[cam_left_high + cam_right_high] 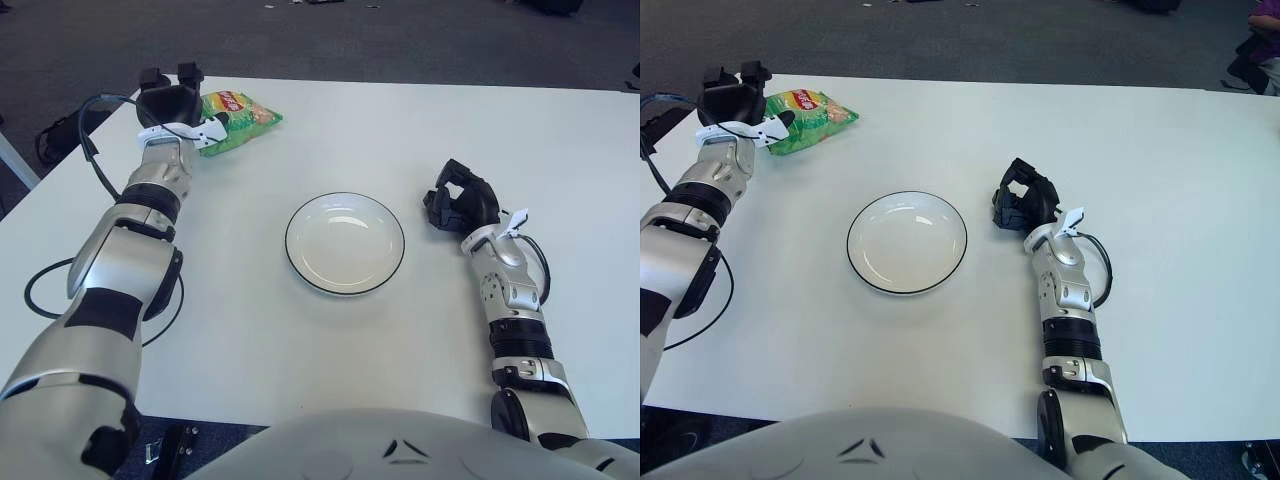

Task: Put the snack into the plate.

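The snack point(243, 116) is a green chip bag lying flat near the far left corner of the white table point(420, 130). My left hand point(168, 100) sits just left of the bag at the table's far edge. Its fingers are spread and point away from me, and its thumb point(222, 124) reaches over the bag's near edge without gripping it. The plate point(345, 245), white with a dark rim, stands empty in the middle of the table. My right hand point(460, 205) shows to the right of the plate, fingers curled and holding nothing.
A black cable point(95, 160) loops from my left wrist out over the table's left edge. A dark bag point(62, 132) lies on the grey floor beyond that edge. The table's far edge runs just behind the snack.
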Action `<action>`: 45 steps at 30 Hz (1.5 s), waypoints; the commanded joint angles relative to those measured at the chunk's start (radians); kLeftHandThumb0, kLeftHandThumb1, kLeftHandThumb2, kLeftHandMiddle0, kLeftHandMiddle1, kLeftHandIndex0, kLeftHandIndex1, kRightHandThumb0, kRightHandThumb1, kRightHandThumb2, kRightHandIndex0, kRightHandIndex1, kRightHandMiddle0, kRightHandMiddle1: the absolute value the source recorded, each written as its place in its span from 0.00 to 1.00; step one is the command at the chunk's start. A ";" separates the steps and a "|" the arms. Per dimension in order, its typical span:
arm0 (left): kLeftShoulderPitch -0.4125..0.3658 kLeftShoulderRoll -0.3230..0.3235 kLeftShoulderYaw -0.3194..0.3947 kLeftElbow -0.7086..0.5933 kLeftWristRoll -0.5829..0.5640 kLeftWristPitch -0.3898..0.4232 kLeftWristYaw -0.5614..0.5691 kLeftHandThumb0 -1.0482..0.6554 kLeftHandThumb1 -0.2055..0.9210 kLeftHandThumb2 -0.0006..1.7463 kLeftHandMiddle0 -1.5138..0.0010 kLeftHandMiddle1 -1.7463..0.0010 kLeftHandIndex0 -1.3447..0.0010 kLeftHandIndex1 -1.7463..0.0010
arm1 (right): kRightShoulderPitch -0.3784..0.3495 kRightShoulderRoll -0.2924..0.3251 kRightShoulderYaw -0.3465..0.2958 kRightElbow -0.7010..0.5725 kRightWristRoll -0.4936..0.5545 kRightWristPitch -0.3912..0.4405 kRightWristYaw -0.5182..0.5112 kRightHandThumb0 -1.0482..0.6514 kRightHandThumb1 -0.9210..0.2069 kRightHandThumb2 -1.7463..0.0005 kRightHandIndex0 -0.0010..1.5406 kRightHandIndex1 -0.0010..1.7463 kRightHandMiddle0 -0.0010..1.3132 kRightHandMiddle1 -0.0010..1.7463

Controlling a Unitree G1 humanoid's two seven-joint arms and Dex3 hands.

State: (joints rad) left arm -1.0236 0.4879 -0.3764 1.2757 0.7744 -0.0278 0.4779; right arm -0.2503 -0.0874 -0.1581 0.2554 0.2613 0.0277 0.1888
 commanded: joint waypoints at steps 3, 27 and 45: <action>-0.037 0.012 -0.023 0.038 -0.008 0.017 -0.040 0.06 1.00 0.71 1.00 0.70 1.00 0.54 | 0.085 0.039 0.008 0.033 0.000 0.007 -0.006 0.30 0.65 0.15 0.82 1.00 0.55 1.00; 0.002 0.004 -0.053 0.083 -0.055 0.028 -0.282 0.04 1.00 0.79 0.99 0.68 1.00 0.56 | 0.162 0.077 0.037 -0.053 0.001 -0.051 -0.007 0.30 0.66 0.14 0.82 1.00 0.56 1.00; 0.070 0.042 -0.097 0.030 -0.053 -0.130 -0.313 0.03 1.00 0.78 0.85 0.41 1.00 0.36 | 0.191 0.076 0.064 -0.089 0.001 -0.049 -0.021 0.30 0.67 0.14 0.82 1.00 0.57 1.00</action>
State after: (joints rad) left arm -0.9830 0.5033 -0.4512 1.3328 0.7108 -0.1070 0.1736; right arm -0.1711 -0.0604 -0.1011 0.1306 0.2613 -0.0249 0.1752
